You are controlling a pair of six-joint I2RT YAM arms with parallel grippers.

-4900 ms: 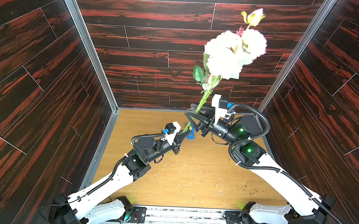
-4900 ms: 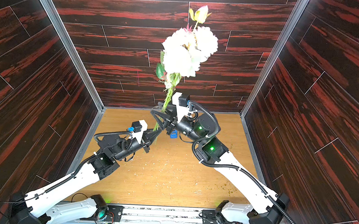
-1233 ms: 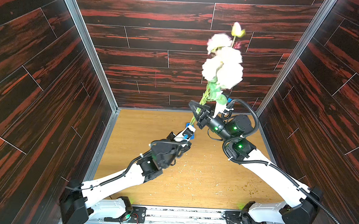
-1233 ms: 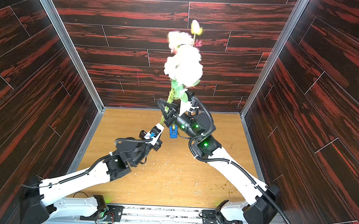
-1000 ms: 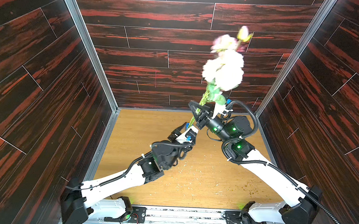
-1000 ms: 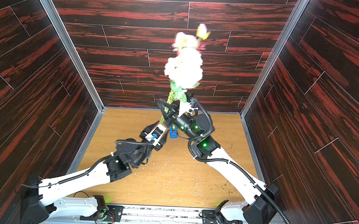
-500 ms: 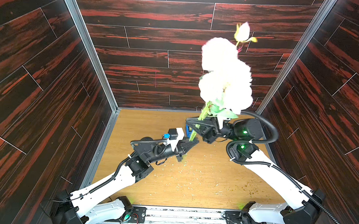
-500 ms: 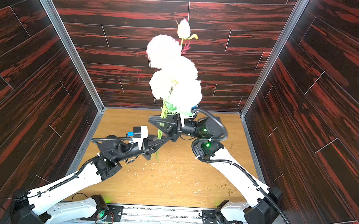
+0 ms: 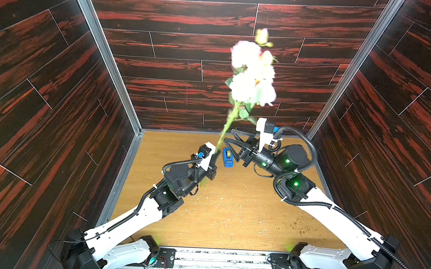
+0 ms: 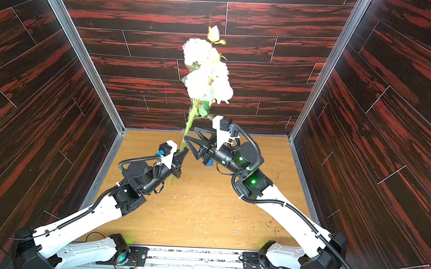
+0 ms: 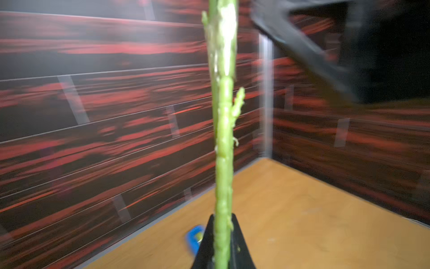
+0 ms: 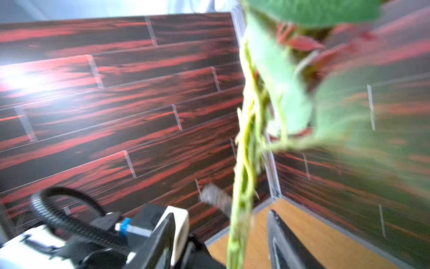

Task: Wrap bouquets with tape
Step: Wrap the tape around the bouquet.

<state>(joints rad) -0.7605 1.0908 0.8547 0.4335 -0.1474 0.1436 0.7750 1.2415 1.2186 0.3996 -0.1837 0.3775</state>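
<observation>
I was passing the bouquet (image 9: 252,86) between arms before taping. My left gripper (image 9: 215,157) was clenched on the low stems, high above the table. My right gripper (image 9: 229,135) stood released around them. About a second earlier, the right one carried it. Next, I judged, the right must pull tape.

Bright top views; blurred, glaring wrist views.
</observation>
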